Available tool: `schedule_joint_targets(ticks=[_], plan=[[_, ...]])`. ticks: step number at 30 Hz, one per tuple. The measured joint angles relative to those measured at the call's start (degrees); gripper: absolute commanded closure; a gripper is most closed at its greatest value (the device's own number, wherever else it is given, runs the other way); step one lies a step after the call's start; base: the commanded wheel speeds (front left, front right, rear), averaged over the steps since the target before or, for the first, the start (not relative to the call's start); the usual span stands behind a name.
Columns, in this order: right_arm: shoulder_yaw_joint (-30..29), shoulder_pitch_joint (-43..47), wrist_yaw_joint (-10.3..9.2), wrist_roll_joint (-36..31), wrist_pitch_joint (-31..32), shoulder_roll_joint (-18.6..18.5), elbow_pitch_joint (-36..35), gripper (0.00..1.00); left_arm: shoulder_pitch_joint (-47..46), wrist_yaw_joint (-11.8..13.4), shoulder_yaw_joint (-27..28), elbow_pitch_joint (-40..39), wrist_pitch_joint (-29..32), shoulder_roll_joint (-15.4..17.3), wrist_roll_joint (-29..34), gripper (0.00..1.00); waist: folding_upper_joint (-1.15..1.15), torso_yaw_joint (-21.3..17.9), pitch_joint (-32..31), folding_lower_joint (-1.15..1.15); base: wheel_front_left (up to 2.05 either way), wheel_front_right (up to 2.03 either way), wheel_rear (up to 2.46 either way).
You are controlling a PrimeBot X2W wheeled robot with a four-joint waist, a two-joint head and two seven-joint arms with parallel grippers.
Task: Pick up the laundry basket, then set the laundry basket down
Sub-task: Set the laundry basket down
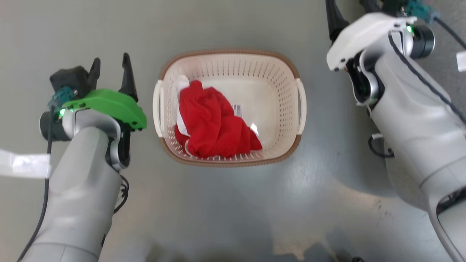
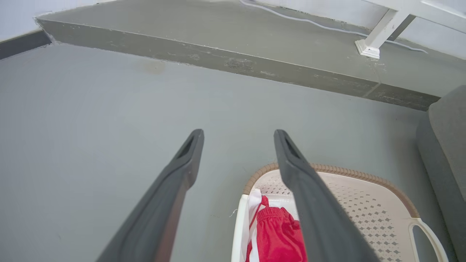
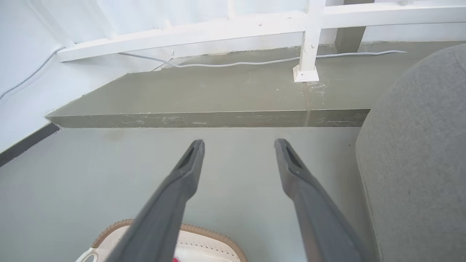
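Grey smooth floor (image 1: 233,203) all around, with a raised concrete step (image 2: 225,62) across the top of the left wrist view and a grey sofa (image 3: 418,145) at the right edge of the right wrist view. In the middle of the head view, standing flat on that floor: the laundry basket (image 1: 280,78), with a red garment (image 1: 214,123) inside. At the left of the head view, the left gripper (image 1: 111,67), fingers apart and holding nothing, near the left handle (image 1: 157,109) but not touching. The right gripper (image 3: 238,142) likewise spread and empty (clear in its own wrist view). Probably the reach before the lift: lower both grippers evenly, close one on the left handle and one on the right handle (image 1: 302,105), then raise level so as not to tip the load. Cut off by the top edge of the head view: the right fingertips. Hidden under the garment: part of the basket bottom. Too small to read: a small label (image 1: 237,109).
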Motion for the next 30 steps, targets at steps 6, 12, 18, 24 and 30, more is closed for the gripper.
schedule_joint_targets(ticks=[6, 12, 18, 24, 30], plan=[[-4.5, 6.6, -0.57, -3.0, 0.0, -0.5, -6.3, 0.00, 5.5, 0.3, 2.7, -6.0, 0.0, 0.8, 3.3, 0.00, 0.00, 0.2, -4.4, 0.00, 0.00, 0.00, 0.00], [-8.9, 16.2, -1.01, -6.4, 0.0, -1.0, -12.2, 0.00, 13.2, 0.5, 5.7, -13.0, 0.0, 0.9, 6.4, 0.00, 0.00, 0.4, -9.9, 0.00, 0.00, 0.00, 0.00], [-11.3, 23.9, -1.44, -9.5, 0.0, -1.0, -17.0, 0.00, 19.6, 0.5, 7.6, -17.8, 0.0, 0.9, 8.2, 0.00, 0.00, 0.6, -14.5, 0.00, 0.00, 0.00, 0.00], [-13.4, 31.9, -1.49, -11.7, 0.0, -0.9, -20.7, 0.00, 26.4, 0.9, 9.1, -20.9, 0.0, 0.9, 10.4, 0.00, 0.00, 0.7, -18.9, -0.01, 0.00, 0.00, 0.00], [-15.6, 39.7, -1.49, -13.4, 0.0, -0.2, -23.7, 0.00, 32.2, 1.0, 10.5, -23.9, 0.0, 1.0, 11.3, 0.00, 0.00, 0.6, -22.8, 0.00, 0.00, 0.00, 0.00]])
